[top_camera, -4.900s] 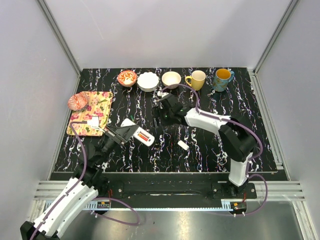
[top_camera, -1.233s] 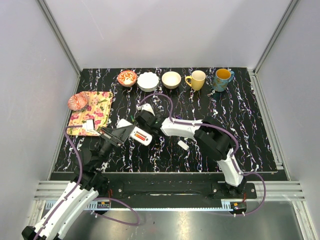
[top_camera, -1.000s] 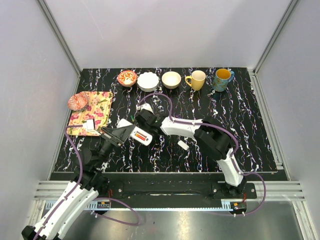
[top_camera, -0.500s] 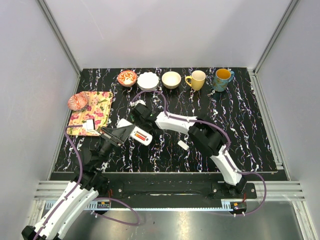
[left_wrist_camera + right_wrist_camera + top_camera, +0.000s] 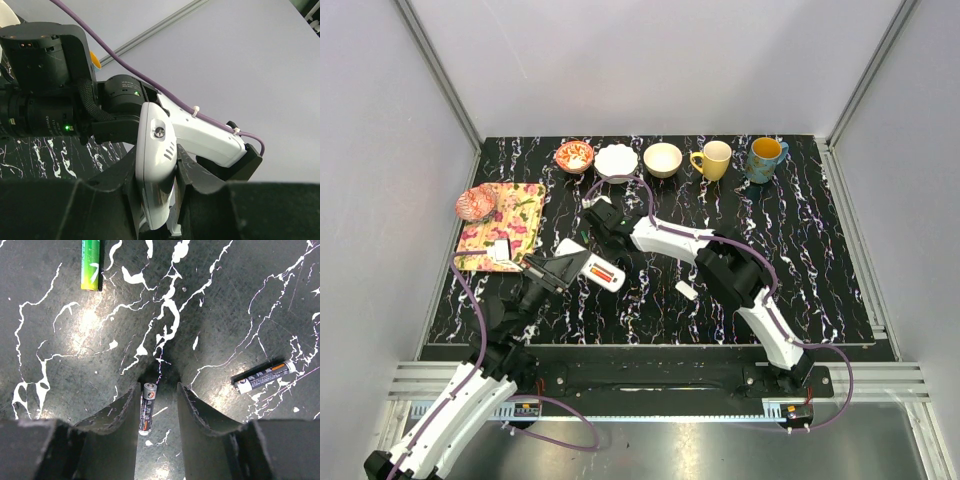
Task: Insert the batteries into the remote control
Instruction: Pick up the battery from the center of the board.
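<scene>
The white remote control (image 5: pixel 582 262) is held tilted above the table, my left gripper (image 5: pixel 552 270) shut on its left end; a reddish-orange battery (image 5: pixel 604 272) lies in its back slot. In the left wrist view the remote control (image 5: pixel 155 135) stands clamped in the left gripper (image 5: pixel 156 162). My right gripper (image 5: pixel 594 214) is down on the table behind the remote. Its jaws (image 5: pixel 158 387) straddle a dark battery (image 5: pixel 148 410) that lies against the left finger, with a gap to the right finger. Another dark battery (image 5: pixel 265 376) lies to the right, and a green one (image 5: pixel 90 265) lies ahead on the left.
A small white tab (image 5: pixel 686 290) lies on the black marbled table (image 5: pixel 800 260). A floral mat (image 5: pixel 510 215) with a pink bowl (image 5: pixel 475 203) is at the left. Three bowls (image 5: pixel 617 162) and two mugs (image 5: pixel 712 159) line the back edge.
My right gripper has moved to the left, down over a loose battery, and its jaws have narrowed. The left gripper and remote have not moved.
</scene>
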Controlling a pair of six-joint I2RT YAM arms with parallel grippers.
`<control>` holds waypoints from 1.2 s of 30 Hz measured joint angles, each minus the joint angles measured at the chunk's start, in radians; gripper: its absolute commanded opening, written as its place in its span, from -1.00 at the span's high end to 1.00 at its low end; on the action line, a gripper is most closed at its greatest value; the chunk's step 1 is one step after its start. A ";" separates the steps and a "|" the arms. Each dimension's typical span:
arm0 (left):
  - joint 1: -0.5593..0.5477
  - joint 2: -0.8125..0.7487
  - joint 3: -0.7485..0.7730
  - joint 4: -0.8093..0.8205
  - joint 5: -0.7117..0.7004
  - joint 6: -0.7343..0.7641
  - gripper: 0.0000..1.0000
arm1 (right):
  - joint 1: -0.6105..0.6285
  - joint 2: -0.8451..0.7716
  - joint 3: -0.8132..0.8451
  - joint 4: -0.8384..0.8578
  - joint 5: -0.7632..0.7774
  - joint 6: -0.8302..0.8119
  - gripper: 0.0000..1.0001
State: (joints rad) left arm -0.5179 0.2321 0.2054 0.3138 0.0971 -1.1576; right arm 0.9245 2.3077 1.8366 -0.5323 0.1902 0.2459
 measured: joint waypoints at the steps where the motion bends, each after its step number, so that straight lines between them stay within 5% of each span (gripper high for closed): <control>1: 0.000 0.000 -0.001 0.001 0.000 0.000 1.00 | 0.000 0.002 0.003 -0.004 0.000 -0.001 0.17; 11: 0.000 0.006 -0.003 0.004 0.001 -0.003 1.00 | 0.000 0.027 0.050 -0.030 -0.001 -0.006 0.17; 21: 0.000 0.006 -0.003 0.004 0.001 -0.003 1.00 | 0.000 0.034 0.063 -0.037 -0.009 -0.006 0.53; 25: 0.000 0.006 -0.003 0.004 0.001 -0.003 1.00 | 0.000 0.034 0.060 -0.034 -0.008 -0.006 1.00; 36: 0.000 0.016 -0.003 0.022 0.002 -0.003 1.00 | -0.039 -0.051 -0.073 -0.010 -0.035 0.069 1.00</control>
State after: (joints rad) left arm -0.5179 0.2478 0.2020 0.3355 0.0986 -1.1603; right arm 0.8856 2.2566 1.7638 -0.5419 0.1547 0.3145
